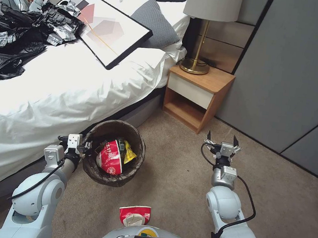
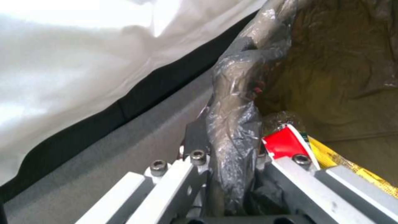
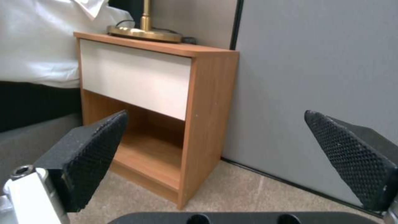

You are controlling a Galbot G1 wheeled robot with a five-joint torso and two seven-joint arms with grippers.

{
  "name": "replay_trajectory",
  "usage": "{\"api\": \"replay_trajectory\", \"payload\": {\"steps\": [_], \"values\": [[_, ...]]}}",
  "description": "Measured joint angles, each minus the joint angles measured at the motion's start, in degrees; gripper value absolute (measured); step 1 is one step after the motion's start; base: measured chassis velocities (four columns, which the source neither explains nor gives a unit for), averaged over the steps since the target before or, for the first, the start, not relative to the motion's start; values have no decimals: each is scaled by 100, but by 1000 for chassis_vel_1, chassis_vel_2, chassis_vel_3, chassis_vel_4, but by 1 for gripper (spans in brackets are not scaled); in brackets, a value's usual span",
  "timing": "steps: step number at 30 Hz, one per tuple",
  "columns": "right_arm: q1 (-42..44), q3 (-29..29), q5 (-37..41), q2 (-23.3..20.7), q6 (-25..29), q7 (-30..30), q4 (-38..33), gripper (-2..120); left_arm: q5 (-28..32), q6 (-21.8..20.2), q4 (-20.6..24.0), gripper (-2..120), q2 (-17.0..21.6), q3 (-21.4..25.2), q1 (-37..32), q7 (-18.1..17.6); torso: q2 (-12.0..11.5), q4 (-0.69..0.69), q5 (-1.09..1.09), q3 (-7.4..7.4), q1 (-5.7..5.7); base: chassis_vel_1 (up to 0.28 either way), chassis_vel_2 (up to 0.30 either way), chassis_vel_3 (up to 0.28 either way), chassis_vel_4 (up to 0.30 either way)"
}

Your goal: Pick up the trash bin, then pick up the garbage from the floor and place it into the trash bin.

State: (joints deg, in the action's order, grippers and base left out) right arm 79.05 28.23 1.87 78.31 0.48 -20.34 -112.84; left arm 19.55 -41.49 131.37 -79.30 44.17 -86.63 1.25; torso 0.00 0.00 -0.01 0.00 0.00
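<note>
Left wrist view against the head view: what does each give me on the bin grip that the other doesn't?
Left wrist view alone: the bag-lined rim pinched between the left pincer's fingers, seen close up.

Head view alone: the whole trash bin beside the bed, a crushed red-and-white bowl on the carpet near the robot's base, and the right pincer open and empty toward the nightstand.

Both: the red bowl and yellow wrapper inside the bin, and the white bedsheet.
</note>
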Motion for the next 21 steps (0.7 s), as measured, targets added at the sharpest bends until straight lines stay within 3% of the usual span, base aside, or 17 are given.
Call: {"api": "replay_trajectory", "payload": {"steps": [5, 21], "values": [[-9, -7, 21, -25, -20, -3, -14, 100, -1, 0, -1, 0, 7, -8, 7, 0, 0, -1, 1, 0, 0, 107, -92, -120, 139], [-50, -23, 94, -27, -26, -92, 50, 100, 0, 0, -24, 0, 21, 1, 20, 3, 0, 0, 0, -2, -1, 202, -195, -201, 180]]}}
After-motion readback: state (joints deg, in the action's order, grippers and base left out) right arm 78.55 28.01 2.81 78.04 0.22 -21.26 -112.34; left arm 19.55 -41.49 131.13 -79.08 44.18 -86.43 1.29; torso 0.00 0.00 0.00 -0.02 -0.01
